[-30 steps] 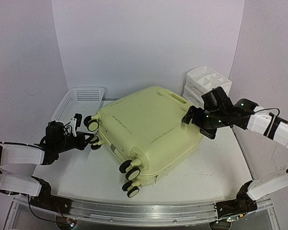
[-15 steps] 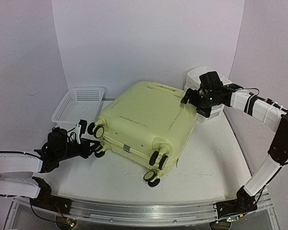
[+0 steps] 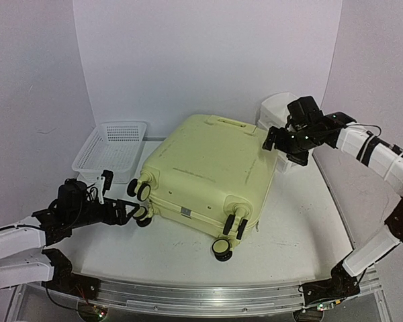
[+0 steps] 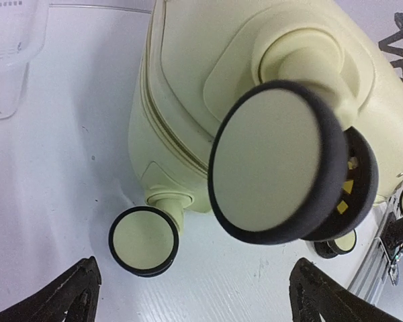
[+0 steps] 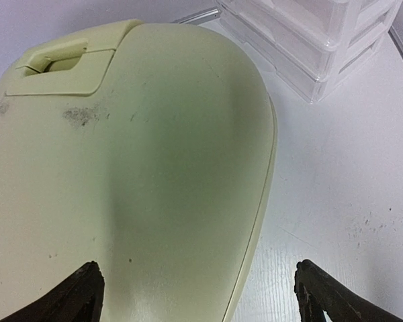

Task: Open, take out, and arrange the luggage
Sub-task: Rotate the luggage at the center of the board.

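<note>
White tabletop (image 3: 302, 228) carries the luggage (image 3: 208, 168), closed and flat at its middle, wheels toward the near edge, between the mesh basket (image 3: 114, 144) at left and the drawer organizer (image 3: 275, 107) at right. Right gripper (image 3: 282, 144) hangs over its far right corner, fingers spread wide and empty; left gripper (image 4: 195, 295) sits low by a near-left wheel (image 4: 272, 164), fingers likewise wide, holding nothing.

Matt, scuffed hard-plastic luggage (image 3: 208, 168); glossy translucent plastic drawer organizer (image 5: 309, 40); perforated plastic basket (image 3: 111, 149).
</note>
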You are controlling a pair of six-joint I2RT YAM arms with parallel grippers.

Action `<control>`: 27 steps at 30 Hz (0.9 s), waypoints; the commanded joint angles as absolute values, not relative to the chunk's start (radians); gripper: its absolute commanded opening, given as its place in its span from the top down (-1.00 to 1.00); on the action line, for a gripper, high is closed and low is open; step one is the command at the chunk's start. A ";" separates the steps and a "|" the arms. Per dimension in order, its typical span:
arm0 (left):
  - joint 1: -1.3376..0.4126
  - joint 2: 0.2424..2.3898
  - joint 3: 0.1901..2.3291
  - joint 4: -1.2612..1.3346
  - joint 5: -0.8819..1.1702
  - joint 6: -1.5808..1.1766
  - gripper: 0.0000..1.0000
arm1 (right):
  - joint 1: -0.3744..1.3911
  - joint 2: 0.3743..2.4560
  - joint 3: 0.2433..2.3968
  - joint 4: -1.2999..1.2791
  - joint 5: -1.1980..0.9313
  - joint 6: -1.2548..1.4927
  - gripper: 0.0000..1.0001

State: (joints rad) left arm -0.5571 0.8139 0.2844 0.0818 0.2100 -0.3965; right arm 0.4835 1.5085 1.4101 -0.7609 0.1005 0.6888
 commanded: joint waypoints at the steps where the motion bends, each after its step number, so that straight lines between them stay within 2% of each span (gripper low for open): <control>1: -0.556 0.675 0.401 -0.159 0.110 -0.402 -0.99 | 0.485 1.391 1.388 -0.814 0.038 0.591 -0.97; 8: -0.555 0.693 0.613 -0.418 0.069 -0.382 -0.99 | 0.502 1.328 1.349 -0.904 -0.016 0.696 -0.97; 13: -0.555 0.803 0.706 -0.438 0.220 -0.356 -0.99 | 0.697 1.328 1.385 -1.015 0.162 0.804 -0.97; 19: -0.556 0.891 0.757 -0.419 0.297 -0.338 -0.99 | 0.937 1.372 1.370 -1.011 0.229 0.988 -0.97; 27: -0.557 0.947 0.806 -0.399 0.356 -0.284 -0.97 | 1.129 1.459 1.428 -0.995 0.269 1.078 -0.97</control>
State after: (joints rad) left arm -0.5571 0.9245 0.7361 -0.4286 0.2985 -0.3298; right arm 1.0664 1.4239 1.3655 -1.0103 0.2089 0.9958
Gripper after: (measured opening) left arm 0.994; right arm 0.984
